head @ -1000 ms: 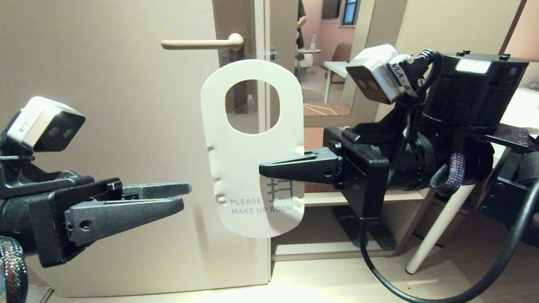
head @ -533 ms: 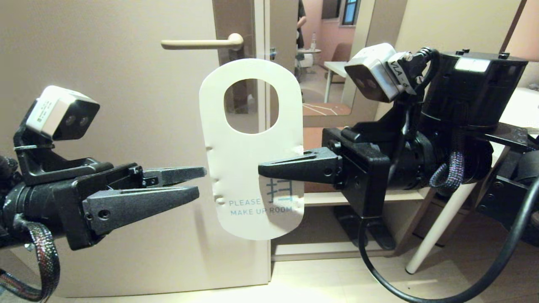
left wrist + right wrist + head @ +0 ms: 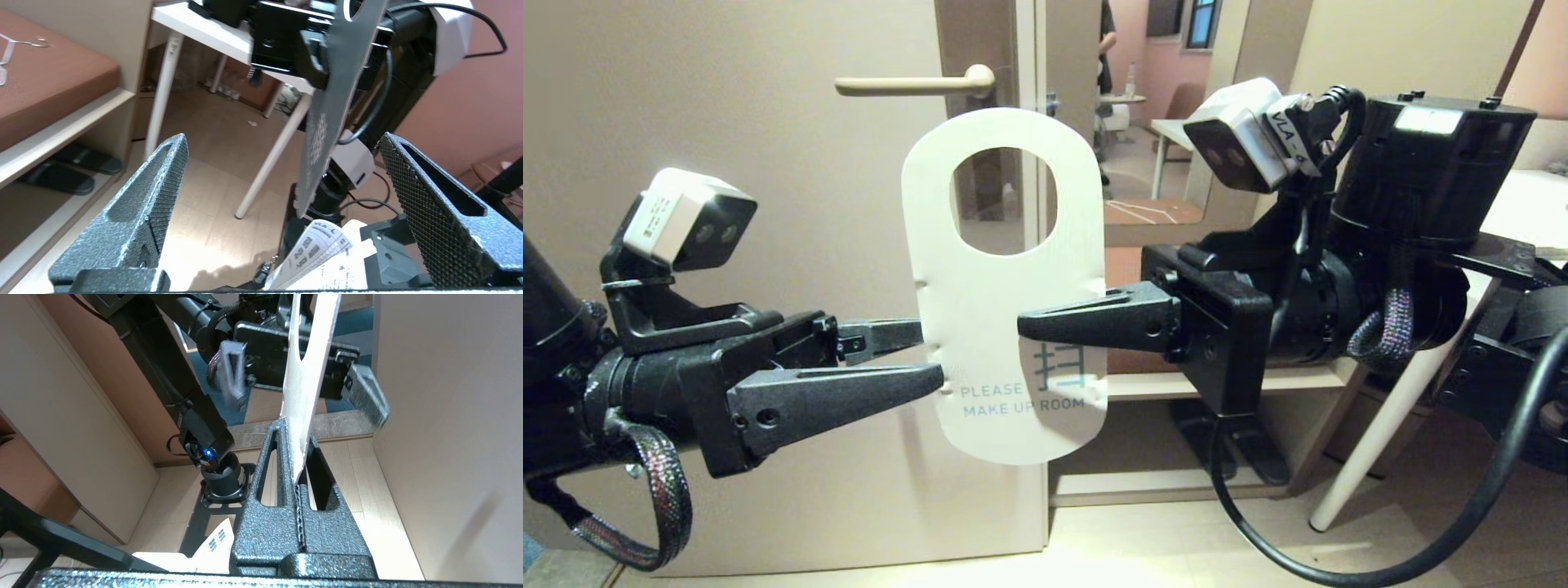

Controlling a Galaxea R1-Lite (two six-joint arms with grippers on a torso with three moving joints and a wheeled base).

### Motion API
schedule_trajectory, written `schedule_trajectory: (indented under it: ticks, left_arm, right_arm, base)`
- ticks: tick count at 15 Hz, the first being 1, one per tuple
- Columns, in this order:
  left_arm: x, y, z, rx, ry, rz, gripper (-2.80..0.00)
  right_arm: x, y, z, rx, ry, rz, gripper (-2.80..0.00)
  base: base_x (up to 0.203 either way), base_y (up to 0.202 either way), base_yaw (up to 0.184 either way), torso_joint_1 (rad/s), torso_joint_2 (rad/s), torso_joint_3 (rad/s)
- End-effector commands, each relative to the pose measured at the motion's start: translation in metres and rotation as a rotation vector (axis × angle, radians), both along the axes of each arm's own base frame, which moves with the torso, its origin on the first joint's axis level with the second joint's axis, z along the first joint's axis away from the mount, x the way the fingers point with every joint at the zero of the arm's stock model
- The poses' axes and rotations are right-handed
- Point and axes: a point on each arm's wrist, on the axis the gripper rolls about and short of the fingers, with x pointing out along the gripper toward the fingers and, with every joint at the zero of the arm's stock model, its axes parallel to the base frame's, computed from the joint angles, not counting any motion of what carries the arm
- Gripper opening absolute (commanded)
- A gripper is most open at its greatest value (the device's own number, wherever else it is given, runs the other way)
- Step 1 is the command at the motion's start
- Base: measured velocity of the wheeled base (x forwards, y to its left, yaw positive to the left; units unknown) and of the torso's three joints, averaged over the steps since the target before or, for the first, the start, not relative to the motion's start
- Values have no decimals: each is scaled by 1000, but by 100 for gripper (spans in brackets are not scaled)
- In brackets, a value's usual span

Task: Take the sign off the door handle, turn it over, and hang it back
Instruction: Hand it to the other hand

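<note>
My right gripper (image 3: 1023, 325) pinched the sign (image 3: 1005, 286) below the door handle (image 3: 915, 83); left gripper (image 3: 931, 359) straddled its edge, jaws spread.

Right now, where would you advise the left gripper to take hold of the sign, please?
Probably the sign's free edge opposite the right gripper, below the oval hole. The card hangs upright, pinched at one side only, so the open left gripper can likely slide in level, one finger on each face.

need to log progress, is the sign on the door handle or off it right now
Off. The sign is held upright in mid-air, pinched by the right gripper, below the bare door handle.
</note>
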Motion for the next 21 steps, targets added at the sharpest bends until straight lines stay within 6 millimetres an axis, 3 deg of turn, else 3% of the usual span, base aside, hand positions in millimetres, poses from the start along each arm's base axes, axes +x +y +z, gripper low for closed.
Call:
schedule_trajectory:
  ticks: [1, 11, 18, 21]
  left_arm:
    - [1, -6, -1, 1, 7, -31, 0]
    - [0, -14, -1, 2, 8, -67, 0]
    - [20, -25, -4, -22, -42, -64, 0]
    - [19, -24, -3, -40, -14, -68, 0]
  right_arm:
    - [3, 5, -1, 1, -1, 11, -280]
    - [5, 19, 0, 7, -9, 36, -280]
    - [9, 22, -3, 5, -8, 19, -280]
    - [14, 25, -3, 46, 1, -5, -280]
  base:
    - [0, 0, 0, 0, 0, 0]
    - [0, 0, 0, 0, 0, 0]
    - [0, 0, 0, 0, 0, 0]
    - [0, 0, 0, 0, 0, 0]
